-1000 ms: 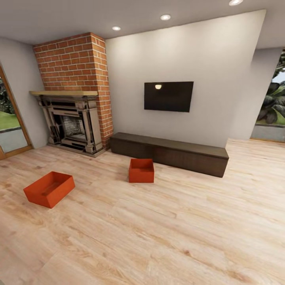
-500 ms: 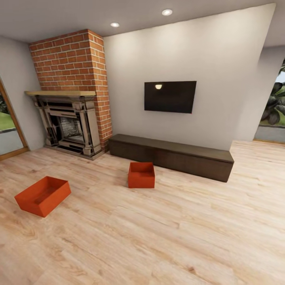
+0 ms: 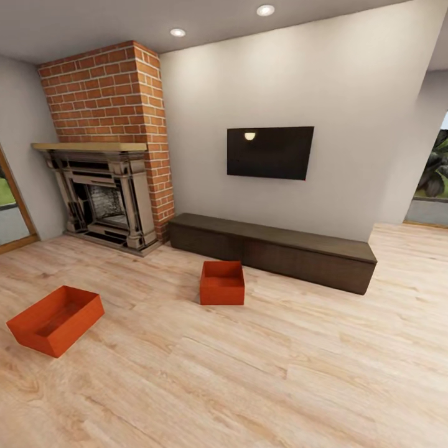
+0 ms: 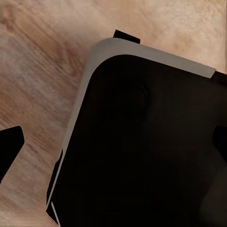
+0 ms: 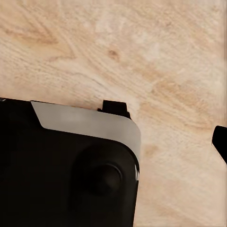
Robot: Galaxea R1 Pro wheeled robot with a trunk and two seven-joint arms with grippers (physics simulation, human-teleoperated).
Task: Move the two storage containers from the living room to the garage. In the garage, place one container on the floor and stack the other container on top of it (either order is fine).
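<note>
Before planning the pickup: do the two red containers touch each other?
Apart. In the head view, bare wood floor lies between the left container and the container near the TV bench.

Light wood-plank floor [image 3: 280,373] bears two red-orange containers [image 3: 55,320] [image 3: 222,282], well apart.

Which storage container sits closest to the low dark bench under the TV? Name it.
The storage container near the middle of the head view, just in front of the bench. The other container lies far off to the left, out in front of the fireplace.
</note>
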